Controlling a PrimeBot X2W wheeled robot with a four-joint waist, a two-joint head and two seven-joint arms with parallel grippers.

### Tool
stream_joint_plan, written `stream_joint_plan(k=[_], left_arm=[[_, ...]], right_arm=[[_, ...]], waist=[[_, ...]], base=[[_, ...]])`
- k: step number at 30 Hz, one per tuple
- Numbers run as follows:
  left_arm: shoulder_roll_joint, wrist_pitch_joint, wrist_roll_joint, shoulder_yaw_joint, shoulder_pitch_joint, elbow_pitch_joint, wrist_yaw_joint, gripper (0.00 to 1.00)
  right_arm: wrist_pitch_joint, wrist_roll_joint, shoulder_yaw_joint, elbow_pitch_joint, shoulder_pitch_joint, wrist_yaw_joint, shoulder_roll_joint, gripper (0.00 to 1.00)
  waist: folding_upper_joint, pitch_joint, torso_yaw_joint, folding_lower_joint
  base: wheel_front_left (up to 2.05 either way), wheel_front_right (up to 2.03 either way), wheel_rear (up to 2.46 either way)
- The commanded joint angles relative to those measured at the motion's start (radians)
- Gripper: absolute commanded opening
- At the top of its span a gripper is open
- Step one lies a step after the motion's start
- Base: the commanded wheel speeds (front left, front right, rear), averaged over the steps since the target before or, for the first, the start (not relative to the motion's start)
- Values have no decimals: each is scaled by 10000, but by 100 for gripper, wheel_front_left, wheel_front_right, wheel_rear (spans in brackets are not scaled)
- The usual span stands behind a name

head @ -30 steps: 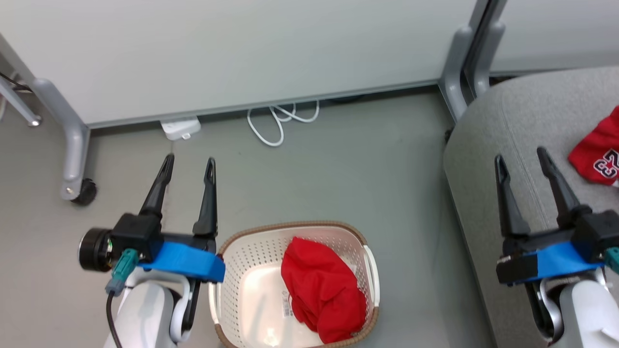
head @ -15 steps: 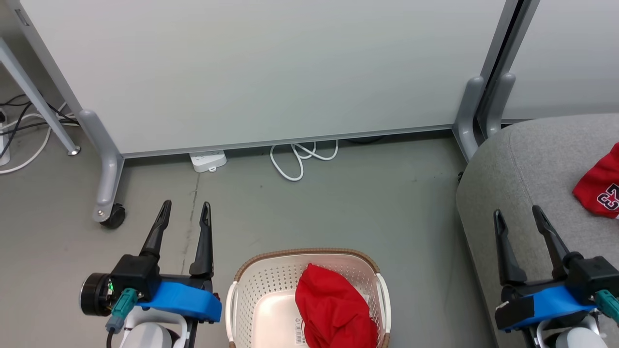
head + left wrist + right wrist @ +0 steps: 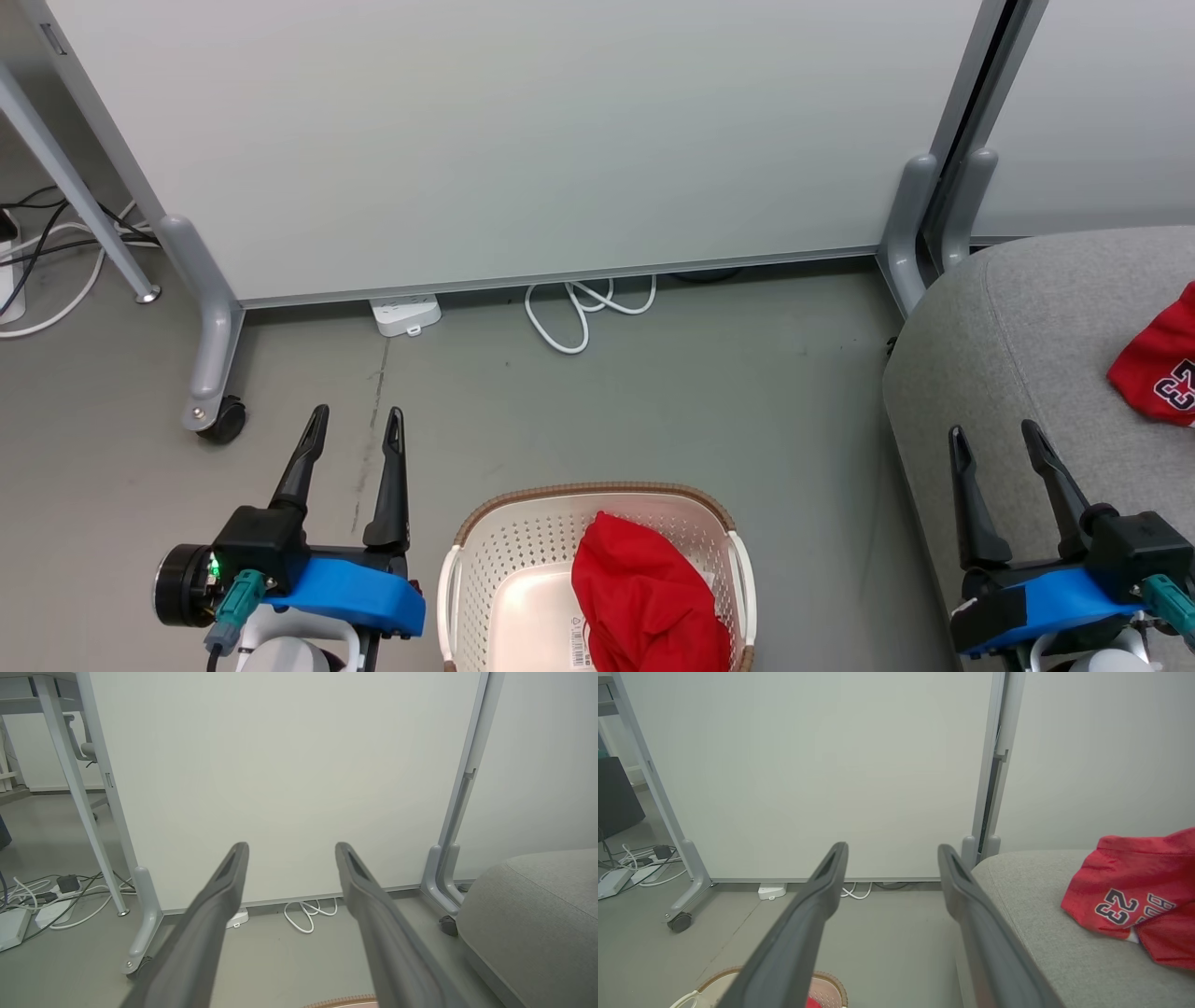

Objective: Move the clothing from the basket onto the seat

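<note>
Both your hands empty, fingers spread wide, pointing toward white partition (image 3: 560,140) — left gripper (image 3: 358,415) left of basket (image 3: 523,541), right gripper (image 3: 991,431) over seat (image 3: 1008,355) edge. Crumpled red garment (image 3: 644,602) in basket's right half, long axis far-left to near-right. Lettered red jersey (image 3: 1158,373) on seat, digits toward you. Versus a second ago: camera tilted up — things unmoved.

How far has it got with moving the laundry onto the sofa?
Done: one red jersey lies on the grey sofa seat. In hand: nothing, the left pincer and right pincer are both open and empty. Left: a crumpled red garment sits in the basket.
</note>
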Motion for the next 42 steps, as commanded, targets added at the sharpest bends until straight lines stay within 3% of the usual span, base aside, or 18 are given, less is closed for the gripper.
stream_joint_plan(k=[1,11,18,27,42], left_arm=[[-29,-26,48,70,-64,2,-68,100],[-42,-26,105,56,-177,42,-96,100],[-50,-26,-15,-526,-541,233,-95,100],[49,-26,-534,-2012,-1958,1388,-96,100],[913,-28,-1649,-4992,-4894,5066,-65,100]], right_arm=[[-35,-1,-15,2,103,1,35,100],[-35,-19,-5,0,19,1,59,100],[-35,-1,61,-34,-212,1,68,100],[-35,54,362,-259,-1037,1,53,100],[-35,159,679,-749,-2863,1,213,100]], waist=[[-1,34,2,0],[-1,140,4,0],[-1,392,-92,0],[-1,1580,-653,0],[-1,4342,-1881,0]], base=[[0,0,0],[0,0,0],[0,0,0],[0,0,0],[0,0,0]])
